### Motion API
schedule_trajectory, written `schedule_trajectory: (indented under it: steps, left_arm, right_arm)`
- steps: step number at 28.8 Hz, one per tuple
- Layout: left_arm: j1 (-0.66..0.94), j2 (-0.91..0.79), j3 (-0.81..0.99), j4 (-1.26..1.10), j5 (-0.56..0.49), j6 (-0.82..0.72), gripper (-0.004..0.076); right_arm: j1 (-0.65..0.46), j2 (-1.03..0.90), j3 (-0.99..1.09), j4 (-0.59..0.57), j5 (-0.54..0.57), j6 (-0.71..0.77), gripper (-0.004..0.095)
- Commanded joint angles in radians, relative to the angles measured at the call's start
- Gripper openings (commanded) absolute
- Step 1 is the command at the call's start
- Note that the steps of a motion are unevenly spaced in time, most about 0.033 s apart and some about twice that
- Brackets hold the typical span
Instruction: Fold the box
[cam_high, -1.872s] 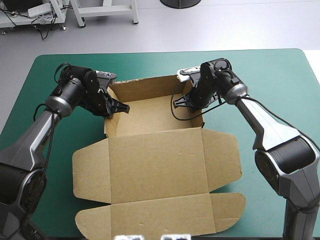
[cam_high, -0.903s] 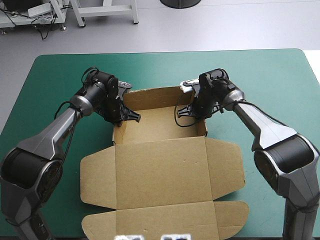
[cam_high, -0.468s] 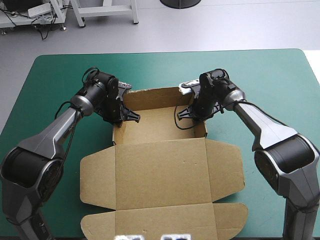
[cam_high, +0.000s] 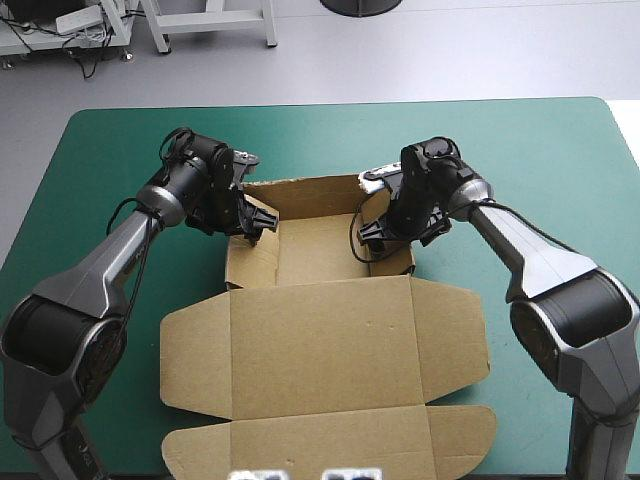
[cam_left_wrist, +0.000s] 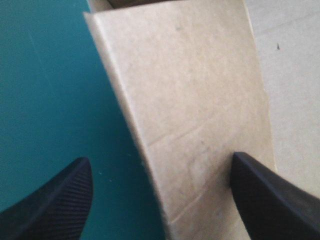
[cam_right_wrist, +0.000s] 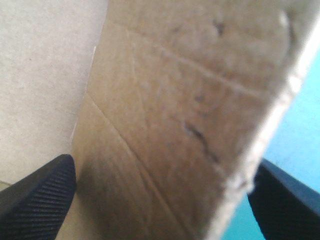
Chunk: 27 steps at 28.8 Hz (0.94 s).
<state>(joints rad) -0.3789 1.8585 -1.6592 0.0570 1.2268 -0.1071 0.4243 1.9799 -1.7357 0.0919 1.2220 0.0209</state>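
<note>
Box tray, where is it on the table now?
In the high view the box tray sits centrally toward the far edge of the table, between the left hand and right hand, its lid flat nearer the robot.

Worktop (cam_high: 560, 150), teal-green cover (cam_left_wrist: 45, 75), plain and smooth. Bare cover shows outward of left tool (cam_high: 262, 222) and outward of right tool (cam_high: 368, 242), also beyond both toward far edge; far corners rounded.

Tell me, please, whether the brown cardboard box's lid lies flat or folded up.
Flat: the brown cardboard box's lid lies spread on the teal-green table cover; only the tray walls stand raised.
</note>
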Motion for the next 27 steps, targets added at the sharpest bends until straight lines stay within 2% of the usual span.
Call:
schedule_trajectory:
  steps: [1, 5, 8, 15, 22, 25, 26, 27]
  left_arm:
    - [0.0, -0.062, -0.043, 0.019, 0.062, -0.002, 0.0559]
    - [0.0, -0.086, -0.049, 0.052, 0.062, 0.035, 0.0559]
    - [0.0, -0.119, -0.049, 0.055, 0.06, 0.049, 0.0559]
    - [0.0, -0.241, -0.049, 0.052, 0.06, 0.083, 0.0559]
    - [0.0, -0.458, -0.049, 0.198, 0.06, 0.107, 0.0556]
    - [0.0, -0.582, -0.049, 0.194, 0.058, 0.136, 0.0503]
    - [0.0, -0.623, -0.049, 0.194, 0.062, 0.144, 0.0467]
    - [0.0, -0.695, -0.045, 0.194, 0.062, 0.156, 0.0377]
  right_arm:
    - [-0.008, -0.086, -0.039, -0.027, 0.034, -0.006, 0.0865]
    - [-0.008, -0.124, -0.077, -0.104, 0.034, -0.01, 0.0865]
    - [-0.008, -0.164, -0.104, -0.115, 0.034, -0.021, 0.0865]
    - [-0.008, -0.269, -0.168, -0.038, 0.034, -0.068, 0.0865]
    - [-0.008, -0.385, -0.168, 0.002, 0.034, -0.147, 0.0865]
    - [-0.008, -0.416, -0.168, -0.005, 0.034, -0.153, 0.0865]
    - [-0.008, -0.422, -0.168, -0.005, 0.034, -0.153, 0.0865]
    - [-0.008, -0.421, -0.168, -0.005, 0.034, -0.155, 0.0865]
